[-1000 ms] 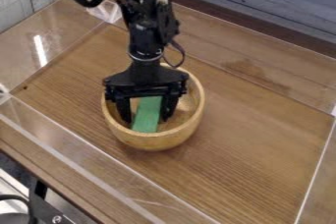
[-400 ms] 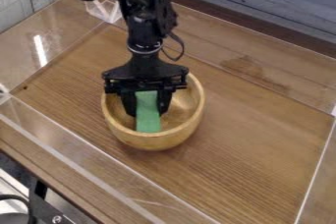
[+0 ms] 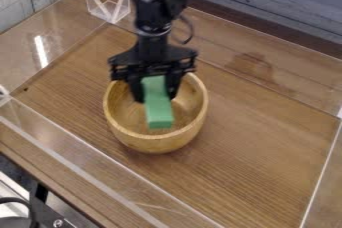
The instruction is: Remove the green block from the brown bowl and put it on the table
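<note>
End effector (image 3: 156,80) points down, clamped on the upper end of the green block (image 3: 160,108). Block hangs tilted below it, its lower end inside the brown bowl (image 3: 123,130). Bowl sits directly underneath on the desk (image 3: 267,132), acrylic walls (image 3: 80,167) around.

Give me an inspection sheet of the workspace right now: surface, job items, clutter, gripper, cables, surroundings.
Surface: table, dark wood grain, bare around the bowl.
Job's things: green block pinched at its upper end, hanging tilted over the brown bowl; whether its lower end touches the bowl cannot be told.
Clutter: nothing seen.
Grippers: gripper points down, closed on the block.
Cables: black one looped along the arm near the wrist, dark ones at the lower-left corner.
Surroundings: clear acrylic walls edge the table.
</note>
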Robot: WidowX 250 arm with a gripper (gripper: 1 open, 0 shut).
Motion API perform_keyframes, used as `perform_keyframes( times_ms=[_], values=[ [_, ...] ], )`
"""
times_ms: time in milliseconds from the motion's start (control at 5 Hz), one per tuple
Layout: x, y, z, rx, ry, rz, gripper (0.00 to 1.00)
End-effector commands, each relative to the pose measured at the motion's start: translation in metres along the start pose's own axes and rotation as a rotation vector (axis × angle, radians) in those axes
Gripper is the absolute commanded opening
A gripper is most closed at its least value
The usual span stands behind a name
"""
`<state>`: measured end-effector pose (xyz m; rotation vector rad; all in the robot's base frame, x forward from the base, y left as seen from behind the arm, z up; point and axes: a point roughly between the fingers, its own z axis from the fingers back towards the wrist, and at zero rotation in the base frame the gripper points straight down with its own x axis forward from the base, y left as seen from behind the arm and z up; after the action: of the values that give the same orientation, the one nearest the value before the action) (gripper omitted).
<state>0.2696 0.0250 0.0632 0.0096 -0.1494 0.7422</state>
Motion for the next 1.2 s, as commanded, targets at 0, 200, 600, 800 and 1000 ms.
perform_keyframes(
  times_ms=[0,200,600,800,1000],
  values=[
    [0.004,-0.035,0.033,-0.061,-0.062,-0.014,0.0],
    [-0.011,-0.073,0.045,-0.088,-0.061,-0.052,0.0],
    [-0.062,-0.113,0.018,-0.13,-0.031,-0.162,0.0],
    [-0.066,-0.124,-0.004,-0.139,-0.016,-0.196,0.0],
    [-0.063,-0.134,-0.017,-0.155,-0.011,-0.242,0.0]
  ],
)
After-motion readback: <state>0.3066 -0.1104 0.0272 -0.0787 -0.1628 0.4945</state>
